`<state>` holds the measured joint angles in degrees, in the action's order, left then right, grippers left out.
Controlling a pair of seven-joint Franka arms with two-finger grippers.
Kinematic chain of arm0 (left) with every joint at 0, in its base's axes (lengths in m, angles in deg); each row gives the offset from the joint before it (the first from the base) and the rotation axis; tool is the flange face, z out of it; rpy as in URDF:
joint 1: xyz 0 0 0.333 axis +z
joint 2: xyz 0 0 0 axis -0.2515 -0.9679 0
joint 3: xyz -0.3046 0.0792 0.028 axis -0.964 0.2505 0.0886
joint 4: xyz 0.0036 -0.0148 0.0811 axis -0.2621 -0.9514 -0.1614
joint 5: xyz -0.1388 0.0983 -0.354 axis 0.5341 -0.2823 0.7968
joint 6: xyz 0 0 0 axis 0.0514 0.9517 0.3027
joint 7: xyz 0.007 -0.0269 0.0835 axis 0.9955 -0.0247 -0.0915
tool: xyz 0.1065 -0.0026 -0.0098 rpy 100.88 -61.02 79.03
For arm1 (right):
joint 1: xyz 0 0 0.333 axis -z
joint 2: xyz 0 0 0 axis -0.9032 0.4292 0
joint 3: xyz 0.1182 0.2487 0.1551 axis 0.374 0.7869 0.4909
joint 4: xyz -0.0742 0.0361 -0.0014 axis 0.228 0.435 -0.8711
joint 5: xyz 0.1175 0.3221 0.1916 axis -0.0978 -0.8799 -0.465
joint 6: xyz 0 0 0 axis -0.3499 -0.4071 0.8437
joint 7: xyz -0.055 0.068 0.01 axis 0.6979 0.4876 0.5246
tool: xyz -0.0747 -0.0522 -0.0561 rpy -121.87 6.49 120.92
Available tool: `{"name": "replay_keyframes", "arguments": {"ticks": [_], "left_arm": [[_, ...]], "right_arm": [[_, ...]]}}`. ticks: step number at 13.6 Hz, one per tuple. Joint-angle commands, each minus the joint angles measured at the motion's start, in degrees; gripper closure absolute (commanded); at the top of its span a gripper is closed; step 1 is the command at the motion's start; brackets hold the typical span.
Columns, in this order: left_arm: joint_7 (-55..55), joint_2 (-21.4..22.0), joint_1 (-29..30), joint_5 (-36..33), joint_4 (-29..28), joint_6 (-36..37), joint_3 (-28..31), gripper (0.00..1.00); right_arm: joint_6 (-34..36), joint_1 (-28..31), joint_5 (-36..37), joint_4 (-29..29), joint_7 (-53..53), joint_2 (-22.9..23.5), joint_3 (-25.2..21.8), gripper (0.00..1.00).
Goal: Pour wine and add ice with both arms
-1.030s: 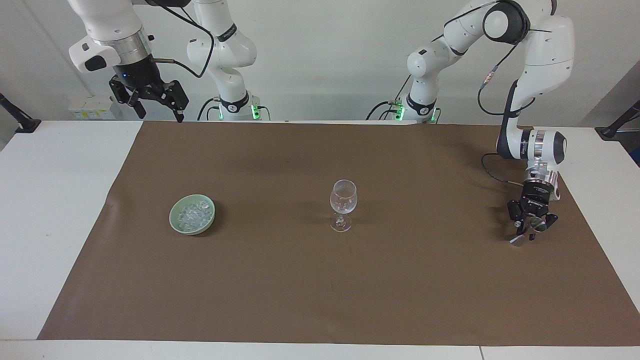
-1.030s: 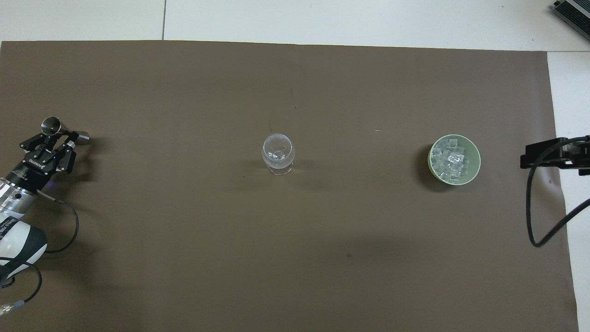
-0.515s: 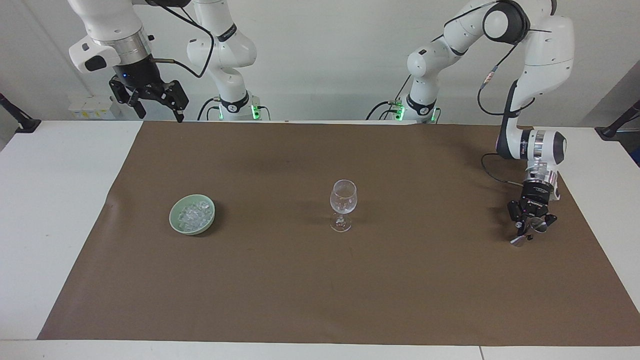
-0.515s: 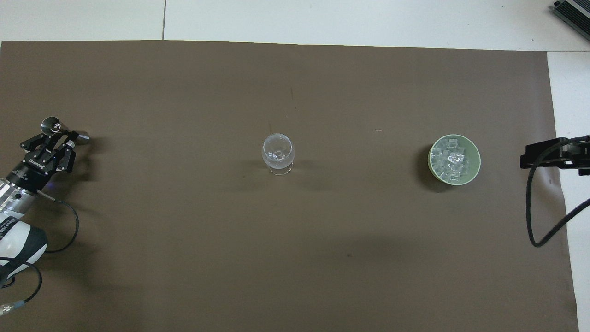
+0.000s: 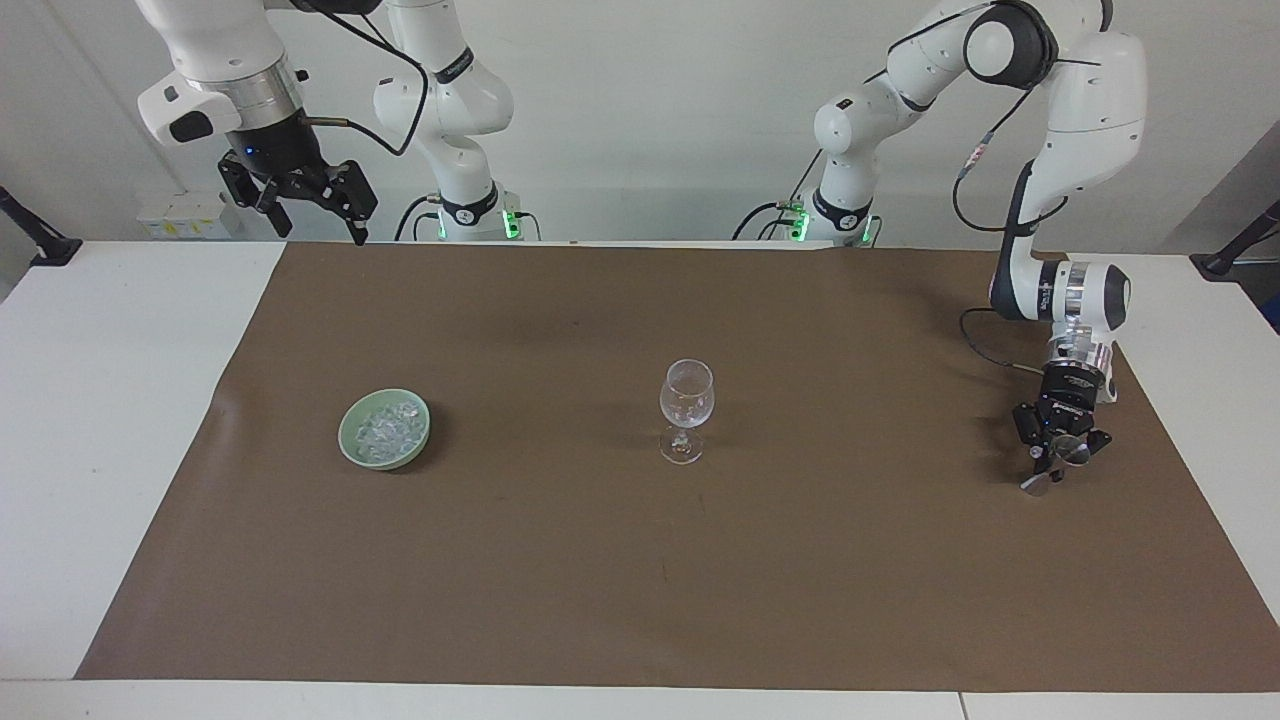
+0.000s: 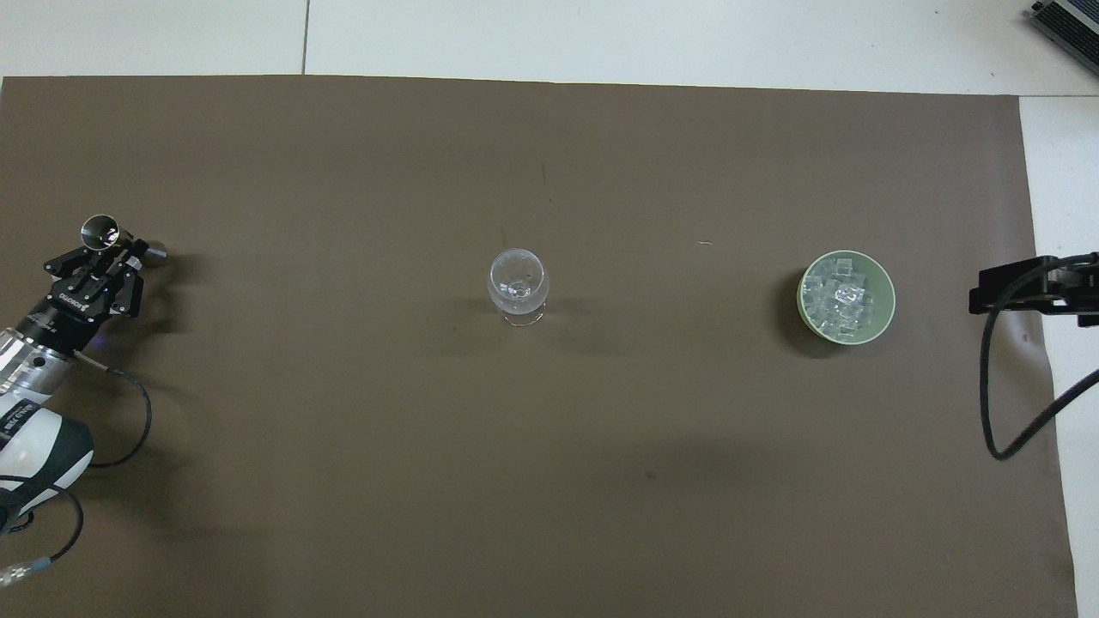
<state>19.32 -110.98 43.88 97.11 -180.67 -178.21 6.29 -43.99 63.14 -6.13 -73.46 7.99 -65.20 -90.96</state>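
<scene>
A clear stemmed wine glass (image 5: pixel 686 402) (image 6: pixel 518 281) stands upright mid-mat. The ice (image 5: pixel 386 428) (image 6: pixel 842 294) fills a pale green bowl (image 5: pixel 352 445) (image 6: pixel 888 302) toward the right arm's end. My left gripper (image 5: pixel 1056 461) (image 6: pixel 115 249) is low at the left arm's end of the mat, shut on a small silver double-ended measuring cup (image 5: pixel 1034 483) (image 6: pixel 100 230) that stands upright on the mat. My right gripper (image 5: pixel 312 205) (image 6: pixel 1026 287) waits open and empty, raised over the mat's edge at its own end.
A brown mat (image 5: pixel 640 600) covers most of the white table (image 5: pixel 110 400). The left arm's black cable (image 6: pixel 129 412) loops over the mat near its wrist. The right arm's cable (image 6: pixel 996 386) hangs at the mat's edge.
The left gripper's fingers have drawn in around the measuring cup and the wrist has shifted slightly. The right arm, glass and bowl have not moved.
</scene>
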Motion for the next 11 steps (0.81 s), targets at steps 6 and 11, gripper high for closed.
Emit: {"name": "replay_keyframes", "arguments": {"ticks": [6, 11], "left_arm": [[0.73, -0.04, -1.01, 1.52, 0.20, -0.04, 0.58, 0.98], [0.81, 0.14, -1.01, 1.61, 0.29, 0.57, 0.58, 1.00]], "right_arm": [[0.54, -0.23, -0.16, -0.60, 0.37, -0.76, -0.14, 0.00], [0.54, -0.23, -0.16, -0.60, 0.37, -0.76, -0.14, 0.00]]}}
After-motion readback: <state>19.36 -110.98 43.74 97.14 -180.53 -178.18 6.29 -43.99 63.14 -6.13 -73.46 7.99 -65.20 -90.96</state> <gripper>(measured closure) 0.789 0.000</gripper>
